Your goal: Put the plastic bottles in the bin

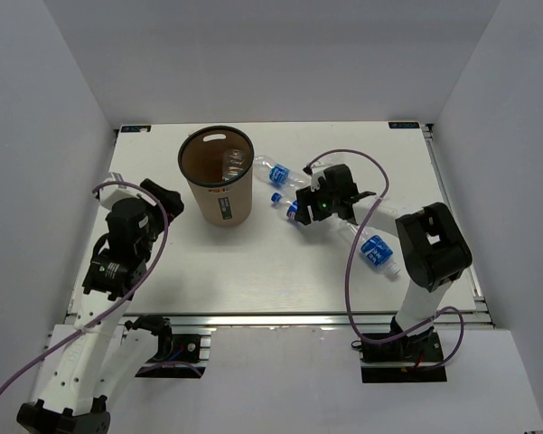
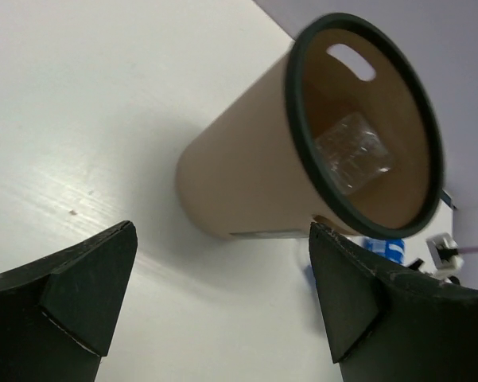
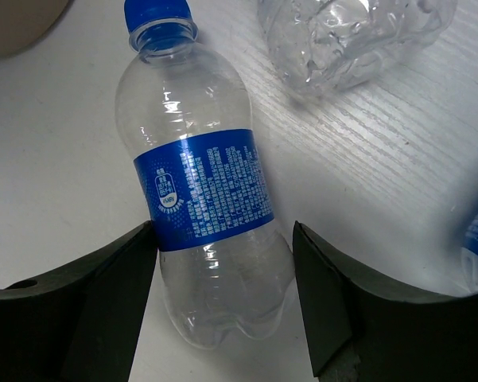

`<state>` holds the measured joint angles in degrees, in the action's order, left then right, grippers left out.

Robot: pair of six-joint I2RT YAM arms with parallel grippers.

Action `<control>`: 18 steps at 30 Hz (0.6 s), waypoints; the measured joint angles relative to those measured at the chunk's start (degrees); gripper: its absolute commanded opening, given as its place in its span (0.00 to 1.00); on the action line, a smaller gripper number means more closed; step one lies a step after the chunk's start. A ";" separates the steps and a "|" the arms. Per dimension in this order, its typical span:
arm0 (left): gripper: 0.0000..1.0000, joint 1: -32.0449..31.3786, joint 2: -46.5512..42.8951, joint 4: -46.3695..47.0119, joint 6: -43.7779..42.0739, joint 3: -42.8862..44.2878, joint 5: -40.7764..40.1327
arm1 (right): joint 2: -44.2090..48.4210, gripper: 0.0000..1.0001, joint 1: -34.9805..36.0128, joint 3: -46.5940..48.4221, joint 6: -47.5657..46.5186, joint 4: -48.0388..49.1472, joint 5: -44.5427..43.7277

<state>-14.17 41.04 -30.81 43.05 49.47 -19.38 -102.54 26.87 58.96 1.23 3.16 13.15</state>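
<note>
Jaws wide on my right gripper (image 3: 223,231) clasp a blue-labelled bottle (image 3: 203,191) lying on the table (image 3: 71,183) (left gripper (image 2: 223,231) gapes empty), with seemingly one crumpled bottle (image 2: 354,151) in the bin (image 2: 239,191) and at least two more outside.

Table (image 1: 253,280): white, faint wood grain
Bin (image 1: 217,194): upright, upper left of centre
Bottle by bin (image 1: 276,170): lying just right of it
Middle bottle (image 1: 294,210): lying right of centre
Right bottle (image 1: 377,251): lying lower right
</note>
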 measured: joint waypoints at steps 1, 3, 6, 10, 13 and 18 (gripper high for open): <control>0.98 0.00 -0.35 -1.46 0.42 0.17 -1.11 | 0.02 0.24 0.04 0.00 0.28 0.02 0.22; 0.98 0.00 -1.03 -3.58 1.09 0.31 -3.13 | 0.17 0.17 0.15 -0.26 0.98 0.11 0.59; 0.98 0.00 -1.73 -4.44 2.01 0.31 -4.50 | 2.14 0.10 0.22 -2.08 1.70 -0.04 1.07; 0.98 0.00 -1.66 -4.31 3.23 0.13 -5.22 | 9.42 0.06 0.24 -5.79 2.58 -1.42 1.73; 0.98 0.00 -1.05 -4.26 3.98 0.07 -5.66 | 16.76 0.06 0.26 -7.19 3.39 -2.14 1.90; 0.98 0.00 -0.37 -4.35 5.03 0.02 -6.34 | 27.08 0.06 0.26 -5.62 4.94 -4.02 0.85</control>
<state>-14.17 40.66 -35.16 48.07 49.50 -25.71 -75.46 27.14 53.34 6.17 -0.86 14.00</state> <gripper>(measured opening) 0.981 0.689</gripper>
